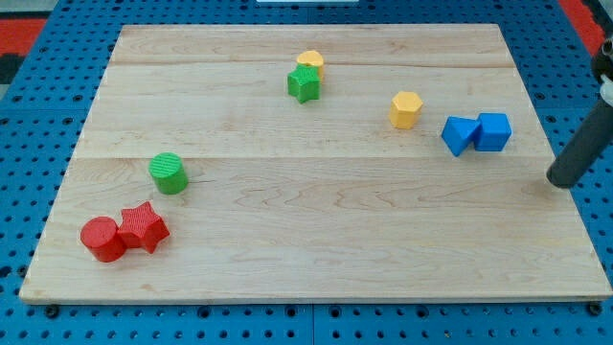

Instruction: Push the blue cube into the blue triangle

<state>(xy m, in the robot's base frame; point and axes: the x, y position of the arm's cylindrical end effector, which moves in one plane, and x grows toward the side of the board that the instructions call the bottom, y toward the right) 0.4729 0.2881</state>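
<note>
The blue cube (495, 131) sits at the view's right on the wooden board, touching the blue triangle (459, 135) on its left side. My tip (561, 178) is at the board's right edge, to the right of and below the blue cube, apart from it. The rod runs up and to the right out of the view.
A yellow hexagon block (406, 109) lies left of the blue pair. A green star (304, 83) touches a yellow block (310, 63) at the top middle. A green cylinder (169, 173) is at the left. A red cylinder (102, 240) and red star (143, 227) touch at the bottom left.
</note>
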